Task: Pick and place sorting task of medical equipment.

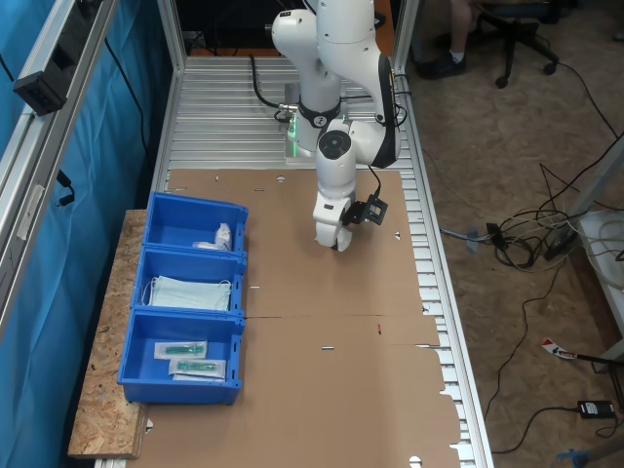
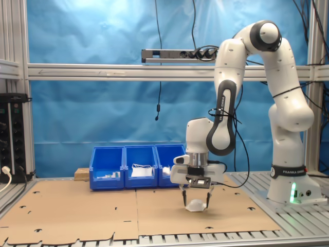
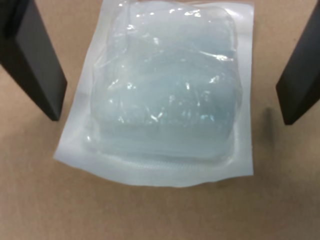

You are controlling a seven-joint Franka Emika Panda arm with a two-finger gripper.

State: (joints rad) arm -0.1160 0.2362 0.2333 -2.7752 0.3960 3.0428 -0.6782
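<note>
The white packet (image 3: 167, 95) is lying flat on the brown cardboard sheet (image 1: 322, 390) covering the table, out in the open part of the sheet, well apart from the three blue bins (image 1: 190, 297) lined along the table's edge at the first exterior view's left. Going across the wrist view, one dark finger (image 3: 35, 60) is standing just outside one sealed edge of the packet, then comes the puffy, crinkled middle, then the other finger just outside the opposite edge. The end effector (image 2: 195, 198) is open, its jaws spread wider than the packet and straddling it, and neither finger seems to be touching the wrapper. In the second exterior view the fingertips are sitting low, level with the packet (image 2: 195, 206) and close to the cardboard.

The step in hand is looking like the grasp itself. To do it well, the fingers should be closing squarely across the bulging centre rather than on the thin sealed border, which would likely fold and slip. Staying low matters, since the packet is soft and shallow. A gentle, even squeeze should be gathering the filling between the pads; the slick wrapper may slide, so lifting straight up is the safer course before carrying it toward a bin.
</note>
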